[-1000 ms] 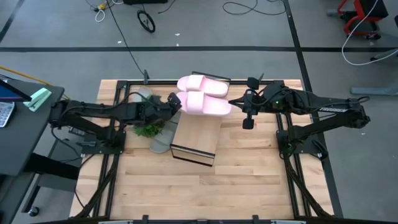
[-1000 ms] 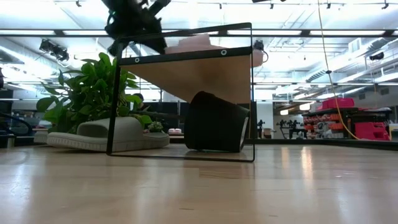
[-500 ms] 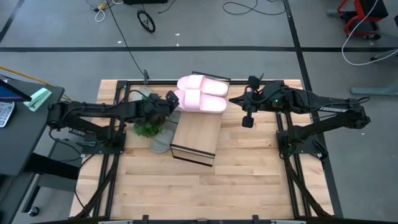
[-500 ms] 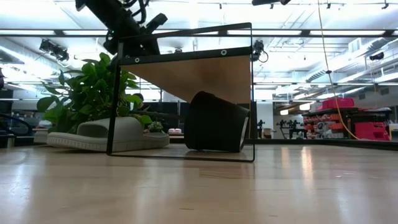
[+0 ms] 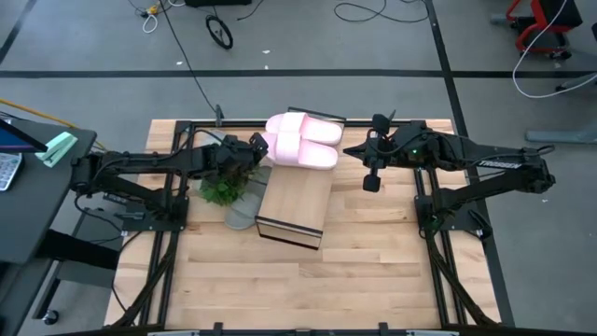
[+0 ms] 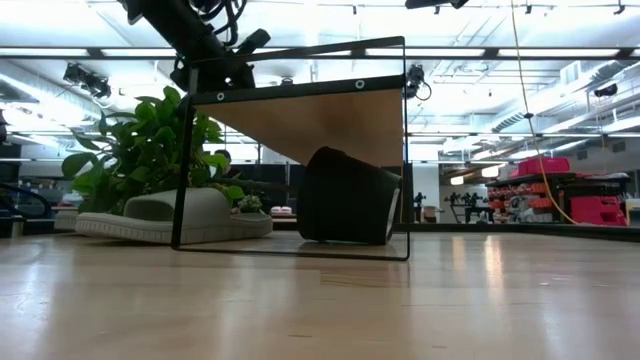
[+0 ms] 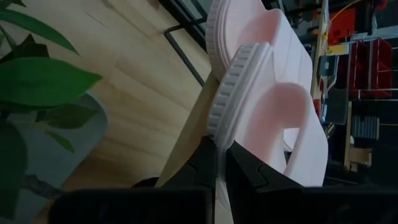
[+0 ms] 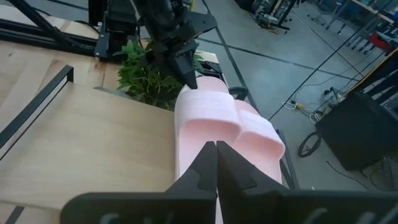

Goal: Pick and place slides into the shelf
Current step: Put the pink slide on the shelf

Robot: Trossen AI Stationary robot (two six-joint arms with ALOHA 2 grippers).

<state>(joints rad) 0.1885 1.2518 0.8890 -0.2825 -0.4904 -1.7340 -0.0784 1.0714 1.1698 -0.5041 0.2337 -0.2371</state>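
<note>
Table [image 5: 373,271]: pale butcher-block planks, unchanged. Shelf [image 5: 294,201]: light-wood plank top on a thin dark frame, same spot. Two pink slides [image 5: 303,140] lie side by side on the shelf's far end, chunky matte foam with ribbed sole edges; the nearer one has shifted slightly toward the far edge since a second ago. One grey slide [image 6: 170,215] sits on the table beside the shelf's left side, next to the leafy plant [image 5: 222,191].

Left gripper [image 5: 258,149] has pulled back a little, fingers closed on the nearer slide's heel. Right gripper [image 5: 371,182] hangs closed and empty off the shelf's right side, unmoved.

Low view only: a dark rounded object [image 6: 348,196] under the shelf top, can't identify it.
</note>
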